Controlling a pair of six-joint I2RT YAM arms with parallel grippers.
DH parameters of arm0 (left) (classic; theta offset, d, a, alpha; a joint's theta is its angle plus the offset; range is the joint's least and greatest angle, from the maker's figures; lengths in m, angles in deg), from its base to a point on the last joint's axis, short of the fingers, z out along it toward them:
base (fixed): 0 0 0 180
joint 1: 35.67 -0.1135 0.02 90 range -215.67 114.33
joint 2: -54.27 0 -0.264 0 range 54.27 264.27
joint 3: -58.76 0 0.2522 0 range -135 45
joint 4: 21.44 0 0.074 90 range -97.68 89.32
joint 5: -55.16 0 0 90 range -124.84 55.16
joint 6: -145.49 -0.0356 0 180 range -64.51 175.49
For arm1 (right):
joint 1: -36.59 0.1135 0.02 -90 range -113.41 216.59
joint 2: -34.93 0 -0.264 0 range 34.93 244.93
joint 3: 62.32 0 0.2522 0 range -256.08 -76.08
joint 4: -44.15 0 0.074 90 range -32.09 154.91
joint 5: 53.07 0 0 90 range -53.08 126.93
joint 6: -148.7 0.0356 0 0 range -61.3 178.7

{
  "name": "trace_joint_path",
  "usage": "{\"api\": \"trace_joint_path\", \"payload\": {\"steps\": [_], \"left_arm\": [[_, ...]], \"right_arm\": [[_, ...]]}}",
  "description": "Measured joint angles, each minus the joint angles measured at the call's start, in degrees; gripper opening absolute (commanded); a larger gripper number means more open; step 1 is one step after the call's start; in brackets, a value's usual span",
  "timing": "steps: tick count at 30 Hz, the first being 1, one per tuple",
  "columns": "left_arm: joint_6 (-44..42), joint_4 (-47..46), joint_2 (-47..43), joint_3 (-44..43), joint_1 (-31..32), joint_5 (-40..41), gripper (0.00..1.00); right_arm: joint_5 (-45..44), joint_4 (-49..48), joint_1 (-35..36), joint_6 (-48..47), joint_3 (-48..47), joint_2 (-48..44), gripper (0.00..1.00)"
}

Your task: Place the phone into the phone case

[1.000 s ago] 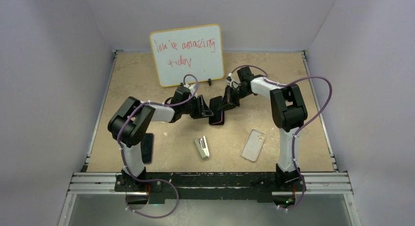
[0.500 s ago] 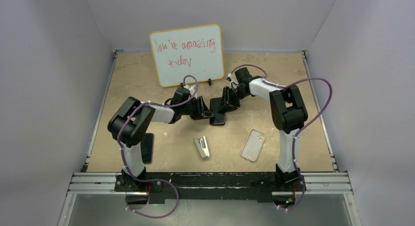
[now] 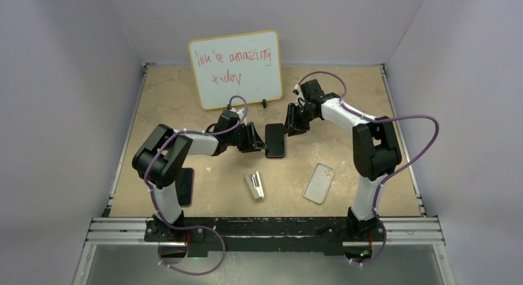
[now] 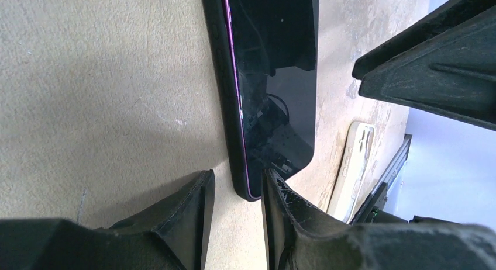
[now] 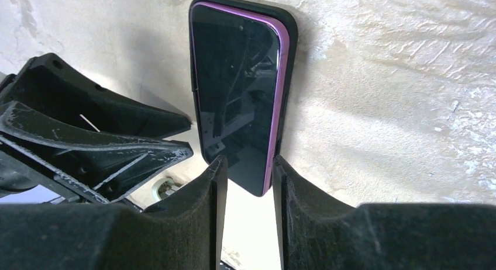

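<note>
The phone (image 3: 275, 140), black with a purple rim, lies screen up at the table's middle. My left gripper (image 3: 258, 140) is at its left edge. In the left wrist view the phone's corner (image 4: 248, 182) sits between my slightly parted fingers (image 4: 238, 185), and only the right one touches it. My right gripper (image 3: 290, 126) is at the phone's far right corner. In the right wrist view the phone's end (image 5: 245, 165) lies between my parted fingers (image 5: 245, 168). The translucent whitish phone case (image 3: 319, 182) lies apart at the front right and shows in the left wrist view (image 4: 354, 165).
A small grey stapler (image 3: 254, 186) lies in front of the phone. A whiteboard (image 3: 235, 69) with red writing stands at the back. A dark flat object (image 3: 185, 186) lies under the left arm. Walls enclose the table on three sides.
The phone already lay on the table before, with my right gripper's closed fingers over it. My right gripper has drawn back toward the far right; the left has barely moved.
</note>
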Motion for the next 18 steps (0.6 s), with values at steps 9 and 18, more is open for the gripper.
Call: {"api": "trace_joint_path", "payload": {"steps": [9, 18], "left_arm": [[-0.5, 1.2, 0.9, -1.7, 0.0, 0.4, 0.38], [-0.5, -1.3, 3.0, -2.7, 0.0, -1.4, 0.35]], "right_arm": [[-1.9, -1.5, 0.0, 0.3, 3.1, 0.3, 0.31], [-1.4, -5.6, 0.5, 1.2, 4.4, 1.7, 0.22]]}}
